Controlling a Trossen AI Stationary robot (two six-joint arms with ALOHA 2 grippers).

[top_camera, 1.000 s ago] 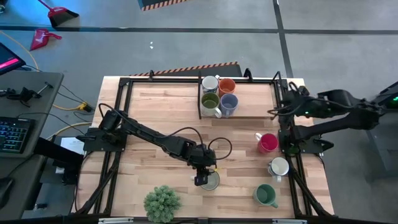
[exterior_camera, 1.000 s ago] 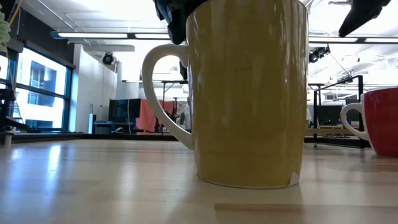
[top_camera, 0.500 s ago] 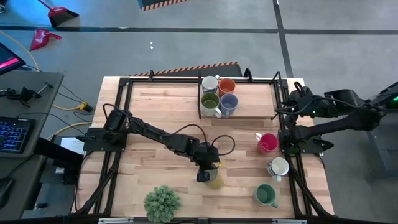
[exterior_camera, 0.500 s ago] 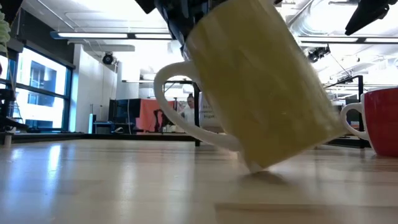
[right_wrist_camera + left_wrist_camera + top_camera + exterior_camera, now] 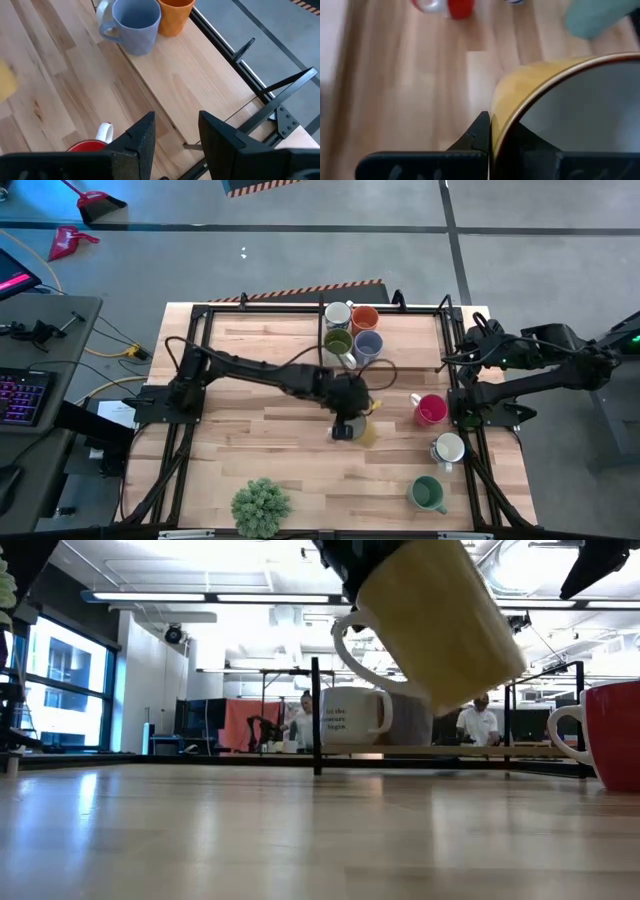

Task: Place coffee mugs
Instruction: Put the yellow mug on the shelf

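Note:
A yellow coffee mug (image 5: pixel 366 431) with a white inside hangs tilted above the table's middle, with my left gripper (image 5: pixel 344 429) shut on it. In the low view the mug (image 5: pixel 440 620) is clear of the tabletop, its handle (image 5: pixel 347 640) toward the left. Four coffee mugs stand on a raised board at the far edge: white (image 5: pixel 338 313), orange (image 5: pixel 365 318), olive (image 5: pixel 338 342) and blue-grey (image 5: pixel 368 345). A magenta mug (image 5: pixel 431 409), a white mug (image 5: pixel 448 448) and a green mug (image 5: pixel 428 494) stand on the table at the right. My right gripper (image 5: pixel 175 135) hovers open near the board's right end. My left gripper pinches the yellow mug's wall at the rim (image 5: pixel 496 112), one finger (image 5: pixel 481 131) outside and the other inside the mug. The fingers come from above. The mug hangs tilted below them, lifted clear of the table.
A bushy potted plant (image 5: pixel 262 506) stands at the near edge, left of middle. The light board (image 5: pixel 410 348) has bare room right of its mugs. A black frame (image 5: pixel 455 395) runs along the table's sides. People show in the room beyond the table.
My left gripper has shut on the yellow mug's rim, tipped the mug and lifted it off the table. It has carried the mug toward the far edge and to the right. The mug stood upright on the table a second ago; now it hangs tilted and clear.

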